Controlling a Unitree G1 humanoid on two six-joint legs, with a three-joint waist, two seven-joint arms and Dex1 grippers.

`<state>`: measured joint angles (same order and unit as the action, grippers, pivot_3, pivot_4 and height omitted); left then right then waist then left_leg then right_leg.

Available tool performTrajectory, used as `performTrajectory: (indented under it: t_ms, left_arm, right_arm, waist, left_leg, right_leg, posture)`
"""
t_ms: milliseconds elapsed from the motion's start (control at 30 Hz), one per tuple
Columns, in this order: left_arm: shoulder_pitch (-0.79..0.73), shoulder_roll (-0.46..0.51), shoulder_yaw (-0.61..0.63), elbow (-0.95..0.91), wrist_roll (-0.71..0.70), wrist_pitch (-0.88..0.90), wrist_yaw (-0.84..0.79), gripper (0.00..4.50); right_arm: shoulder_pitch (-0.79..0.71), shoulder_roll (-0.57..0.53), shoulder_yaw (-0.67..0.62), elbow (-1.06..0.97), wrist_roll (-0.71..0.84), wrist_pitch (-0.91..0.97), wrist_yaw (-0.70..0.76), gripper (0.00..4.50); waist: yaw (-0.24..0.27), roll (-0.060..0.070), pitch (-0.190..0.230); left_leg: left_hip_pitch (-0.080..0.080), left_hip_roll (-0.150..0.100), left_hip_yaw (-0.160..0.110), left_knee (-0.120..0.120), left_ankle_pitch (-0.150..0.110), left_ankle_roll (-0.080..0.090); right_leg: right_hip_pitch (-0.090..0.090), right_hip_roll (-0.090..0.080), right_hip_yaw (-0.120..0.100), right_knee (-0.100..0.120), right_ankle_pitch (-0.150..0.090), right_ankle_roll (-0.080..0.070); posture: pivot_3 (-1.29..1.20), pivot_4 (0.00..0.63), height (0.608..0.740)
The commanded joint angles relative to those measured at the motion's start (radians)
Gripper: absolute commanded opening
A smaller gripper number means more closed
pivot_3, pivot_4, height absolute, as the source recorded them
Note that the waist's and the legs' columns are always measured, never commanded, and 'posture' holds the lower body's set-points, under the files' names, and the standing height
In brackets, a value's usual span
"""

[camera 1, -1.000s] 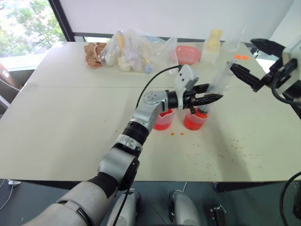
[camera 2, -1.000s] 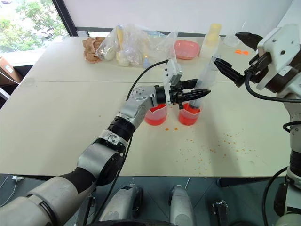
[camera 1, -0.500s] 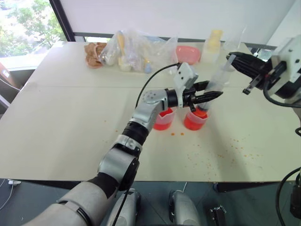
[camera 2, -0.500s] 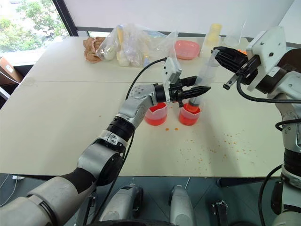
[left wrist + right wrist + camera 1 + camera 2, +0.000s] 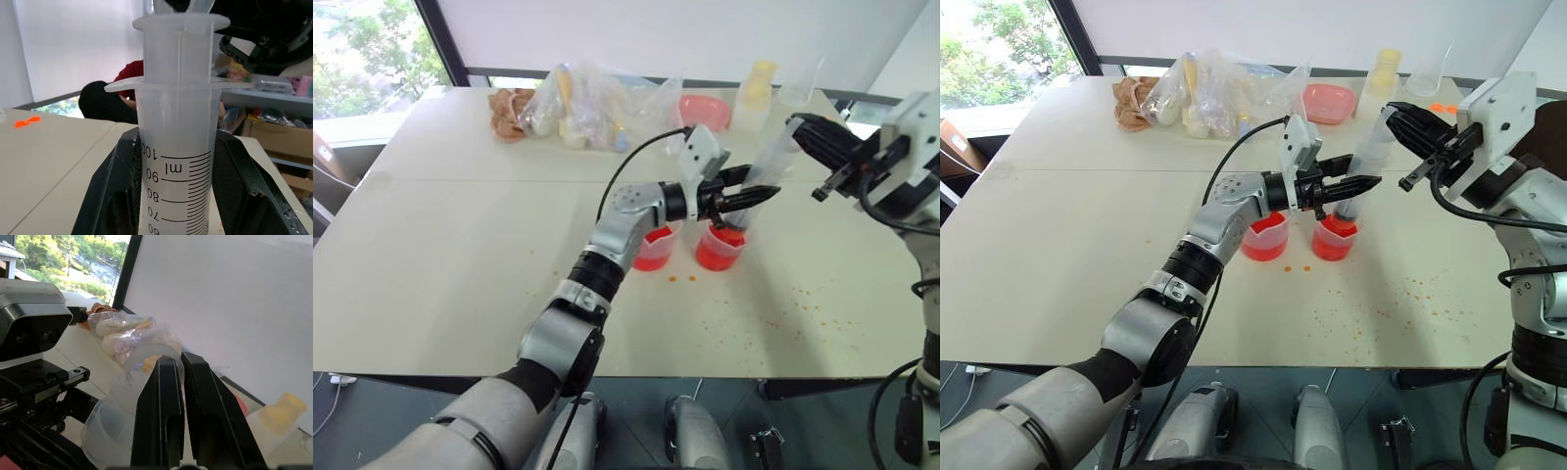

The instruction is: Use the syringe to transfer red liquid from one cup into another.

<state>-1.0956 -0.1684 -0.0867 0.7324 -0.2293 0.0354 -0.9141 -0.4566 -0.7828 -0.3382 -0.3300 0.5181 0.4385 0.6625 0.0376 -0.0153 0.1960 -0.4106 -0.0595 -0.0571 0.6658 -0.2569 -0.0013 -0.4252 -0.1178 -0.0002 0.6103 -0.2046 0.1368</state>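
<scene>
The clear syringe [image 5: 766, 174] leans over the right cup [image 5: 718, 253], its orange tip [image 5: 728, 231] at the cup's mouth. My left gripper [image 5: 751, 197] is shut on its barrel [image 5: 176, 166], one black finger [image 5: 110, 196] on each side of the printed scale. My right gripper [image 5: 1395, 114] is shut on the whitish plunger [image 5: 180, 29] at the upper end, and its fingers [image 5: 159, 416] stand close together. Red liquid [image 5: 1334, 240] fills the lower part of the right cup and of the left cup [image 5: 653, 251] beside it.
Plastic bags [image 5: 592, 103], a pink bowl [image 5: 705, 113], a yellowish bottle [image 5: 756, 93] and a clear cup [image 5: 800, 86] line the back of the table [image 5: 460, 264]. Orange specks [image 5: 793, 304] dot the front right. A person [image 5: 117, 100] is beyond the table.
My right gripper came in from the right, where it stood open, to the plunger's top and shut on it. The left gripper kept its hold on the barrel.
</scene>
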Motion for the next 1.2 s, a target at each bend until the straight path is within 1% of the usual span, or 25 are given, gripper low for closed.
performTrajectory:
  t_ms: [33,300,467,567,600,633,700,833,867,1067,1100,1167,1200]
  left_arm:
    - [-0.105,-0.030,0.054,-0.061,-0.047,-0.062,0.050,1.44]
    - [-0.137,-0.036,0.068,-0.050,-0.058,-0.076,0.063,1.44]
    - [-0.136,-0.037,0.065,-0.057,-0.061,-0.073,0.056,1.44]
    - [-0.120,-0.038,0.052,-0.067,-0.055,-0.069,0.044,1.44]
    - [-0.115,-0.038,0.049,-0.070,-0.053,-0.068,0.040,1.44]
    - [-0.110,-0.038,0.046,-0.074,-0.053,-0.065,0.036,1.44]
    - [-0.101,-0.039,0.043,-0.084,-0.055,-0.057,0.028,1.44]
    - [-0.086,-0.042,0.041,-0.111,-0.060,-0.035,0.010,1.44]
    - [-0.082,-0.042,0.040,-0.122,-0.064,-0.027,0.006,1.44]
    - [-0.074,-0.037,0.053,-0.183,-0.098,0.049,0.013,1.44]
    - [-0.098,-0.026,0.074,-0.193,-0.116,0.101,0.042,1.44]
    - [-0.176,0.032,0.122,-0.226,-0.146,0.230,0.119,1.44]
    - [-0.221,0.074,0.133,-0.231,-0.131,0.277,0.161,1.44]
  right_arm:
    - [0.052,0.021,0.072,-0.070,0.040,0.038,0.038,0.06]
    - [0.090,0.042,0.108,-0.097,0.028,0.049,0.029,0.06]
    - [0.095,0.033,0.104,-0.082,0.017,0.043,0.038,0.06]
    - [0.092,0.025,0.080,-0.070,0.023,0.046,0.035,0.06]
    - [0.090,0.022,0.070,-0.066,0.024,0.048,0.031,0.67]
    - [0.090,0.016,0.057,-0.064,0.028,0.050,0.029,1.03]
    - [0.089,0.008,0.028,-0.062,0.026,0.049,0.012,1.88]
    - [0.099,-0.014,-0.039,-0.053,0.024,0.045,-0.012,4.03]
    - [0.104,-0.018,-0.074,-0.052,0.031,0.047,-0.022,4.45]
    - [0.145,-0.048,-0.246,-0.058,0.106,0.085,-0.039,4.45]
    - [0.155,-0.057,-0.277,-0.066,0.133,0.103,-0.033,4.45]
    - [0.165,-0.080,-0.346,-0.076,0.209,0.151,-0.012,4.45]
    - [0.162,-0.093,-0.368,-0.081,0.253,0.176,0.001,4.45]
  waist:
    - [0.000,0.000,0.000]
    - [0.000,0.000,0.000]
    - [0.000,0.000,0.000]
    - [0.000,0.000,0.000]
    - [-0.001,0.000,0.000]
    - [-0.001,0.000,0.000]
    - [-0.001,0.000,0.000]
    - [0.003,0.000,0.000]
    - [0.002,0.000,0.000]
    - [0.002,0.000,0.000]
    - [0.002,0.000,0.000]
    - [0.000,-0.001,0.001]
    - [-0.003,0.000,0.001]
  left_leg:
    - [0.000,0.000,0.000,0.000,0.000,0.000]
    - [0.000,0.000,0.000,0.000,0.000,0.000]
    - [0.000,0.000,0.000,0.000,0.000,0.000]
    - [0.000,0.000,0.000,0.000,0.000,0.000]
    - [0.000,0.000,0.000,0.000,0.000,0.000]
    - [0.000,0.000,0.000,0.000,0.000,0.000]
    - [0.000,0.000,0.000,0.000,0.000,0.000]
    - [0.000,0.000,0.000,0.000,0.000,0.000]
    - [0.000,0.000,0.000,0.000,0.000,0.000]
    - [0.000,0.000,0.000,0.000,0.000,0.000]
    - [0.000,0.000,0.000,0.000,0.000,0.000]
    - [0.000,0.000,0.000,0.000,0.000,0.000]
    - [-0.001,0.001,0.000,0.000,0.000,0.000]
  right_leg:
    - [0.000,0.000,0.000,0.000,0.000,0.000]
    - [0.000,0.000,0.000,0.000,0.000,0.000]
    - [0.000,0.000,0.000,0.000,0.000,0.000]
    - [0.000,0.000,0.000,0.000,0.000,0.000]
    - [0.000,0.000,0.000,0.000,0.000,0.000]
    - [0.000,0.000,0.000,0.000,0.000,0.000]
    - [0.000,0.000,0.000,0.000,0.000,0.000]
    - [0.000,0.000,0.000,0.000,0.000,0.000]
    - [0.000,0.000,0.000,0.000,0.000,0.000]
    - [0.000,0.000,0.000,0.000,0.000,0.000]
    - [0.000,0.000,0.000,0.000,0.000,0.000]
    - [0.000,0.000,0.000,0.000,0.000,0.000]
    - [0.000,0.000,0.000,0.000,0.000,0.000]
  posture:
    - [0.00,0.150,0.740]
    - [0.00,0.150,0.740]
    - [0.00,0.150,0.740]
    - [0.00,0.150,0.740]
    - [0.00,0.150,0.740]
    - [0.00,0.150,0.740]
    - [0.00,0.150,0.740]
    - [0.00,0.150,0.740]
    - [0.00,0.150,0.740]
    - [0.00,0.150,0.740]
    - [0.00,0.150,0.740]
    - [0.00,0.150,0.740]
    - [0.00,0.150,0.740]
